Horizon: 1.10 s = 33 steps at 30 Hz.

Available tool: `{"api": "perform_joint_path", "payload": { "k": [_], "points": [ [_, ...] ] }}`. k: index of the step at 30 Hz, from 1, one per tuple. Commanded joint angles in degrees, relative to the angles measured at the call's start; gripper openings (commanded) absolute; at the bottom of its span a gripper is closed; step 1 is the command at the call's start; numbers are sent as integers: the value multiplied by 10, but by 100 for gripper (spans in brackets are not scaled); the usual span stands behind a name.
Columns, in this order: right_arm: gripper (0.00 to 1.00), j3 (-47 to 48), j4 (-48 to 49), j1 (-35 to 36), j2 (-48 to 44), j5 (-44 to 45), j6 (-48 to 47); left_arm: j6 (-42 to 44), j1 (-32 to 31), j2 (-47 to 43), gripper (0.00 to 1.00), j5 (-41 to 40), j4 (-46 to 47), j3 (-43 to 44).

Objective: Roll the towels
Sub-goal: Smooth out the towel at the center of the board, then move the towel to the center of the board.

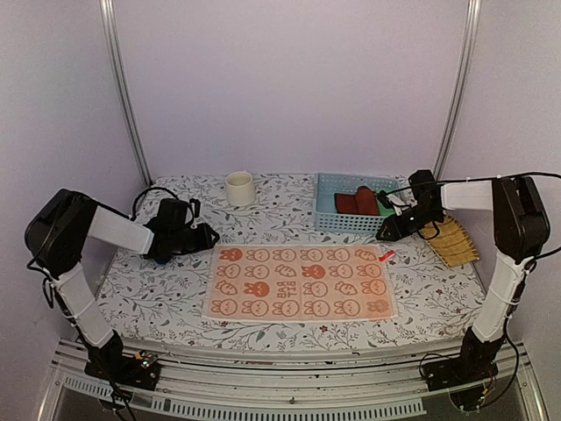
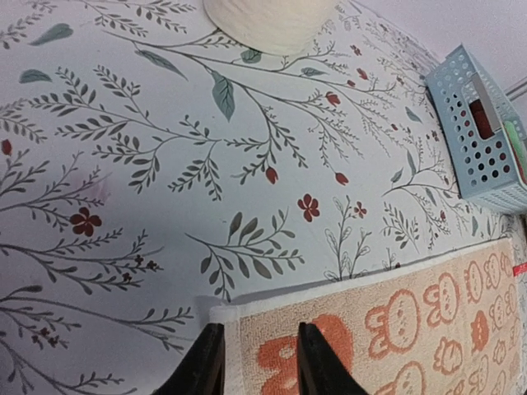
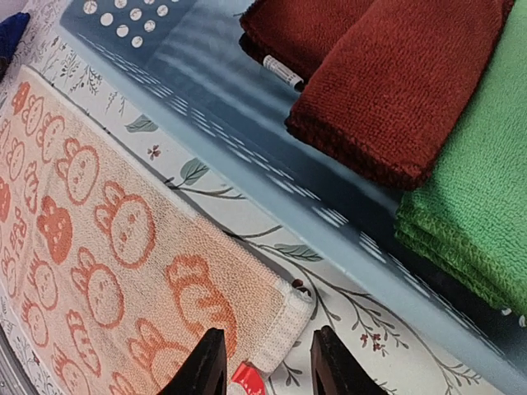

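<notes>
Top view: the orange bunny towel [image 1: 300, 282] lies flat in the middle of the table [image 1: 166, 294]. Left wrist view: the left gripper [image 2: 261, 329] is open over its far left corner. Right wrist view: the right gripper [image 3: 269, 331] is open over the far right corner. The cloth looks soft and light; its hemmed corners seem best to pinch.

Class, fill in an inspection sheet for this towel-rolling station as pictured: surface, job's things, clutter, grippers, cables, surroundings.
Surface: white tablecloth printed with leaves and flowers, lying flat.
Job's things: orange-salmon rabbit-print towel spread flat, not yet rolled.
Clutter: light blue plastic basket holding dark red rolled cloths and a green cloth; cream cup; yellow woven mat.
Grippers: left gripper and right gripper open, each at a far corner of the towel.
Cables: black cables along both arms.
Surroundings: pale lilac walls, metal posts.
</notes>
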Motion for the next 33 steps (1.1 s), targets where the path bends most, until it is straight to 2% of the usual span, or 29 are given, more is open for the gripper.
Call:
{"api": "perform_joint_path", "payload": {
  "k": [1, 5, 7, 10, 12, 16, 27, 33],
  "points": [
    [40, -30, -5, -3, -67, -4, -9, 9, -43, -63, 36, -95, -120, 42],
    [41, -65, -38, 4, -126, -46, -65, 7, -90, -98, 36, -102, -218, 60],
    [39, -87, -65, 15, -153, -54, -113, -4, -120, -109, 27, -86, -261, 56],
    [37, -131, -109, 45, -202, -53, -194, -36, -163, -117, 7, -46, -315, 36],
    [36, -168, -137, 70, -225, -44, -238, -56, -186, -119, 0, -31, -342, 17],
    [32, -221, -159, 120, -245, -6, -311, -80, -215, -122, 0, -32, -370, -11],
    [24, -288, -119, 133, -186, 70, -336, -138, -248, -99, 0, -53, -442, -52],
    [23, -324, -133, 148, -193, 117, -368, -170, -281, -120, 0, -52, -456, -78]
  ]
}}
